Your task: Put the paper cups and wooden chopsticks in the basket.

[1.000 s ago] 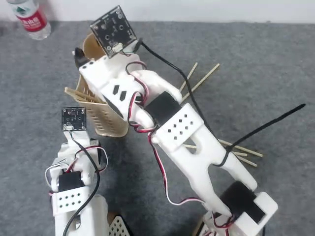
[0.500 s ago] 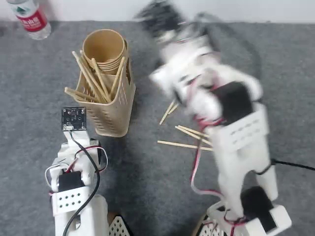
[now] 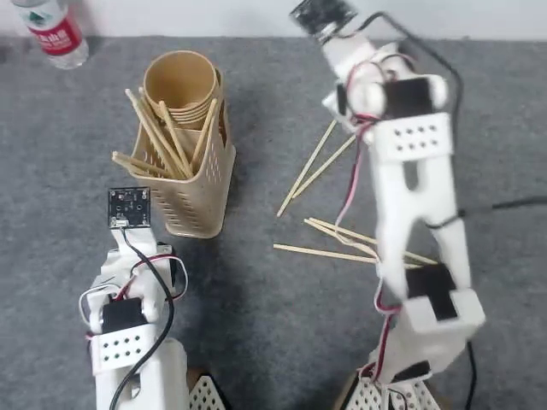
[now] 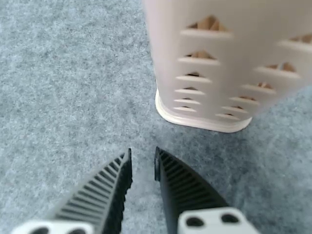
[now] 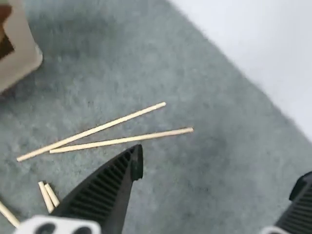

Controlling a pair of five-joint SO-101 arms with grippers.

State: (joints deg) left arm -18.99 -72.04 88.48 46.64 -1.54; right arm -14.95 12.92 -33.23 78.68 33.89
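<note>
The beige slotted basket (image 3: 198, 192) stands left of centre with stacked paper cups (image 3: 179, 84) and several wooden chopsticks (image 3: 152, 141) leaning in it. Two loose chopsticks (image 3: 314, 168) lie crossed on the carpet, and several more chopsticks (image 3: 342, 243) lie nearer the arm bases. The right arm (image 3: 410, 171) stretches toward the far wall. Its gripper (image 5: 219, 170) hangs open above the two crossed chopsticks (image 5: 112, 132), holding nothing. My left gripper (image 4: 143, 157) rests low on the carpet just in front of the basket's base (image 4: 204, 117), its fingers nearly together and empty.
A plastic bottle (image 3: 53, 30) with a red label stands at the far left corner. A white wall runs along the carpet's far edge (image 5: 253, 48). Grey carpet lies open between the basket and the loose chopsticks.
The right arm has swung away from above the basket, to the right and toward the far wall, uncovering the cups and sticks. The left arm has kept still.
</note>
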